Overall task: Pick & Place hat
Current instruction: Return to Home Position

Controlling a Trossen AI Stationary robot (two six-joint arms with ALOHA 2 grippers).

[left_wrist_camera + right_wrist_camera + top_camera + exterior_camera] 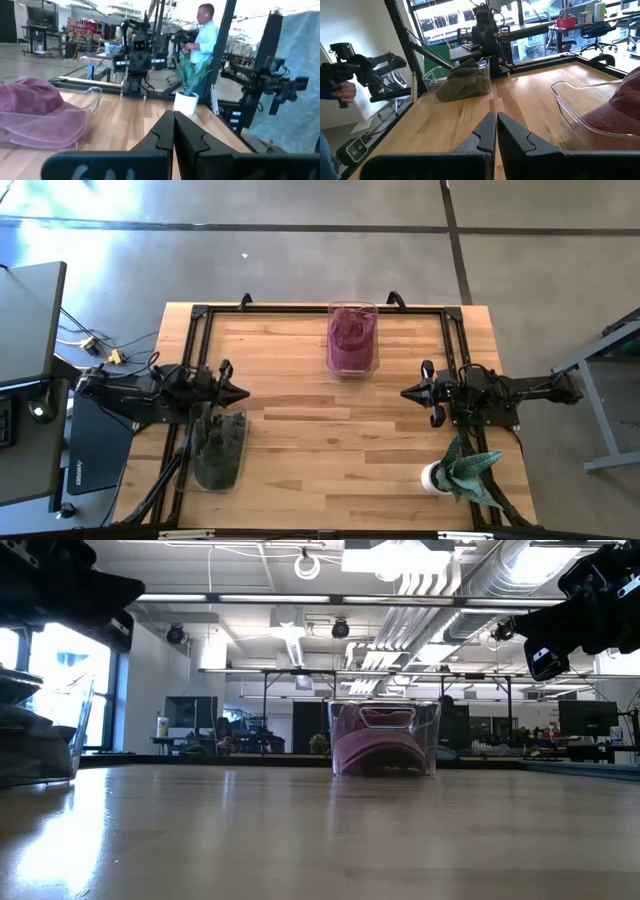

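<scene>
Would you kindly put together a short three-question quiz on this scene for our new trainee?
1. True or false: the maroon cap lies inside the top transparent bin.
2. The left gripper and the right gripper are: A) wide open; B) shut and empty; C) holding caps.
3. Fill in: the dark cap sits in the bottom transparent bin beside the ____ arm.
Key: 1 true; 2 B; 3 left.

grey concrete floor [300, 260] with dark seams; exposed ducts [450, 580] and strip lights [250, 598] overhead (bright window [75, 650] at one side).
</scene>
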